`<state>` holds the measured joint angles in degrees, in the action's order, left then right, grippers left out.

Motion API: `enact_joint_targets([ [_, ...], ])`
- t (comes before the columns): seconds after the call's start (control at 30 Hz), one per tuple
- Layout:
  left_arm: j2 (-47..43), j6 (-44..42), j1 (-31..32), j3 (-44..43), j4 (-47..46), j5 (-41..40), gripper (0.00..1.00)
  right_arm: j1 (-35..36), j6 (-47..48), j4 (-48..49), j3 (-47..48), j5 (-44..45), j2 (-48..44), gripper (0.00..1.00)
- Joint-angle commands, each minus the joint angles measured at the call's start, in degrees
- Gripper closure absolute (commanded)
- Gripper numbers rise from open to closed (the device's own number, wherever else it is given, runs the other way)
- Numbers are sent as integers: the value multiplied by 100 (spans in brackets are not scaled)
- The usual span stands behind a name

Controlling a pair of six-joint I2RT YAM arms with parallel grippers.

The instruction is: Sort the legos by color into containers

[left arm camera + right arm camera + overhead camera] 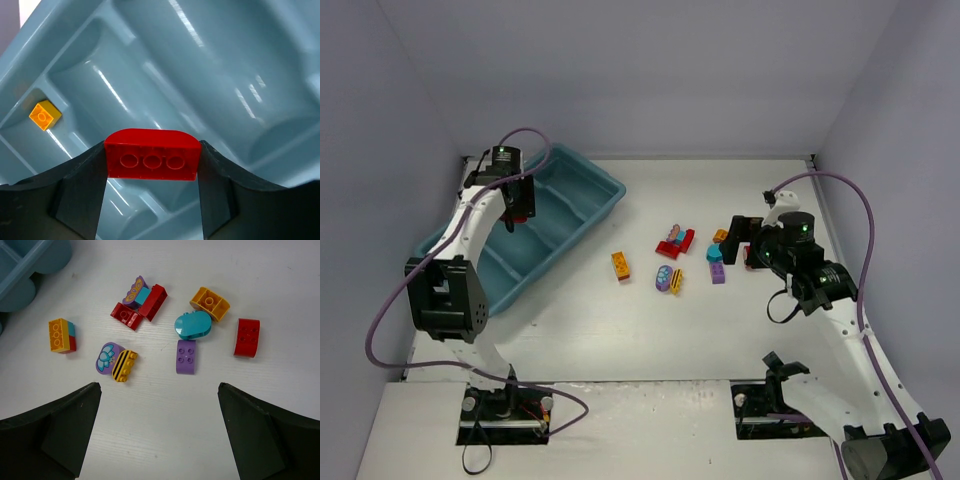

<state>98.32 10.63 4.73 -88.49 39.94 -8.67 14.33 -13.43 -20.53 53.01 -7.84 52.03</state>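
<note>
Plastic looks light, rigid and slick: the left gripper (pixel 152 167) pinches the red brick (pixel 150 145) by its flat ends, lower centre; the right gripper (pixel 159 435) hangs spread, empty.

You have bare table (pixel 650 330) along the near side of the bricks (pixel 675 242), and a wide open strip between the tray (pixel 575 195) and the lone orange-topped brick (pixel 61 335). The curved red brick (pixel 246 337) also sits apart, with room all round. Elsewhere it's tight: the flowered purple brick (pixel 106 357) and the striped yellow brick (pixel 125 365) touch, and the teal brick (pixel 192 324) sits just beside the plain purple brick (pixel 186 356). Over the tray, the left gripper (pixel 152 165) and its held red brick (pixel 152 152) block the bay below; dividers (pixel 145 70) wall each bay.
</note>
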Motion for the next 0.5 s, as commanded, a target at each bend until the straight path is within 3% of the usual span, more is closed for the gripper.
enact_joint_targets([
  [0.0,46,0,-446,-107,-364,215,45,9,-19,287,165,-25,53,0],
  [0.27,749,88,-763,-441,-408,296,32,0,-10,278,69,36,96,0],
  [0.47,680,343,-746,-433,-426,435,29,9,-116,278,7,142,114,0],
])
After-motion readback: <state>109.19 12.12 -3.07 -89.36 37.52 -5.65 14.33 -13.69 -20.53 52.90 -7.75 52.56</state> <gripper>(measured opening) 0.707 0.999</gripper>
